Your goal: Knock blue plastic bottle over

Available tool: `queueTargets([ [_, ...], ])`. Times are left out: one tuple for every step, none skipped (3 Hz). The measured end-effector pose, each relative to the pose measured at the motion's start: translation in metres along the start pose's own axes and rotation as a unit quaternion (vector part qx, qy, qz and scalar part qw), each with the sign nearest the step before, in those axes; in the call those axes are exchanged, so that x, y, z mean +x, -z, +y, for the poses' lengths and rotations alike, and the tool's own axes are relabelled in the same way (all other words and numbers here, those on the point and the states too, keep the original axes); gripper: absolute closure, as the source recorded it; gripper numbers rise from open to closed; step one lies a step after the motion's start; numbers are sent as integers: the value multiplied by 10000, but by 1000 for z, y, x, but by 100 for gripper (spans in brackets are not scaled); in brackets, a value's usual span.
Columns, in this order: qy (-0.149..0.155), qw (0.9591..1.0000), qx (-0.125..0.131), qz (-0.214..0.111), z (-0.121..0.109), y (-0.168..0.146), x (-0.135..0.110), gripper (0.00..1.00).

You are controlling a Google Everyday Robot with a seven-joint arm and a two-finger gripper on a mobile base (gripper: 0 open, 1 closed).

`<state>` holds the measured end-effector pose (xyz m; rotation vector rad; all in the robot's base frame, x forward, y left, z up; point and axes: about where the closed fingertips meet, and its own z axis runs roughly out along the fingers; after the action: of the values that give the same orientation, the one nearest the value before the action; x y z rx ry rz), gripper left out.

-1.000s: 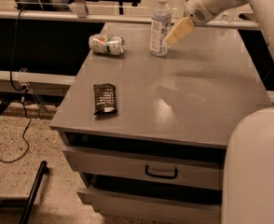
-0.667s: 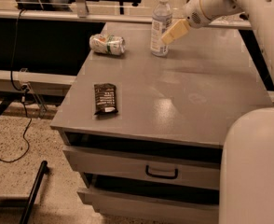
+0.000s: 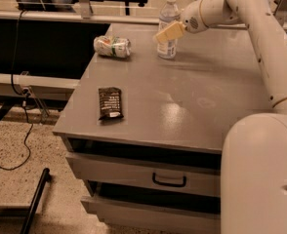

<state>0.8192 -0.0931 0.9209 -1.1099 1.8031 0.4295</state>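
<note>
The blue plastic bottle (image 3: 167, 44) stands upright near the far middle of the grey cabinet top (image 3: 192, 96). It is clear and bluish, with a white cap and a pale label. My gripper (image 3: 165, 34) reaches in from the upper right on a white arm. Its tan fingers lie across the bottle's upper body, at or just in front of it. I cannot tell if they touch it.
A crushed green-white can (image 3: 112, 46) lies on its side to the left of the bottle. A dark snack packet (image 3: 110, 102) lies near the front left edge. Drawers (image 3: 148, 177) sit below the top. My white base (image 3: 260, 179) fills the lower right. A black cable runs along the floor at left.
The gripper has moved left, from beside the bottle's right side to across its upper body. The bottle still stands upright. The camera view has not shifted.
</note>
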Motion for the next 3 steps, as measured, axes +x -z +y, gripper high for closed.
queueTargets([
  [-50, 9996, -192, -212, 7, -9, -6, 47],
  [192, 9994, -286, 35, 13, -8, -10, 69],
  [750, 9923, -524, 831, 27, 5, -1, 93],
])
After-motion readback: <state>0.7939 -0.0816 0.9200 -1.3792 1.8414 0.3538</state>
